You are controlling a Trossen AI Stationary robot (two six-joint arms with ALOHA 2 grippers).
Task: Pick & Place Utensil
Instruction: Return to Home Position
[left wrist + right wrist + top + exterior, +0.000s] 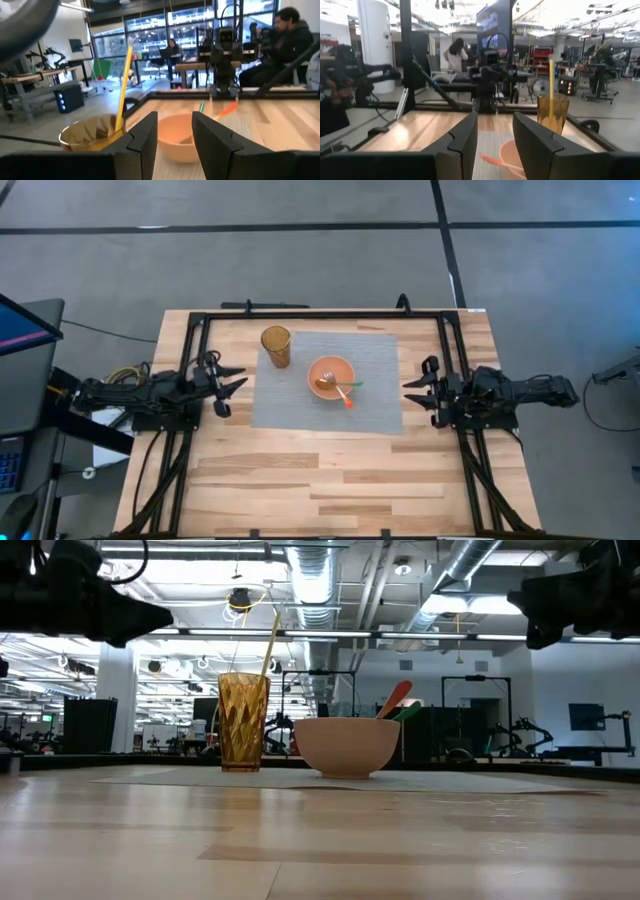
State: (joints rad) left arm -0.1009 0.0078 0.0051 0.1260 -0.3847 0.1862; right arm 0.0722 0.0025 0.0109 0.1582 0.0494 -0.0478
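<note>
An orange bowl (331, 374) stands on a grey placemat (300, 410) and holds an orange-handled utensil (345, 397) and a green-handled one (350, 385), their handles leaning over the rim. An amber cup (276, 346) with a yellow straw (270, 635) stands at the mat's far left. My left gripper (232, 383) is open at the mat's left edge, above the table. My right gripper (415, 395) is open at the mat's right edge, also raised. Both are empty.
A black metal frame (320, 313) runs along the table's far edge and down both sides under the arms. The near half of the wooden table (320, 480) is bare wood. People show in the room beyond the table.
</note>
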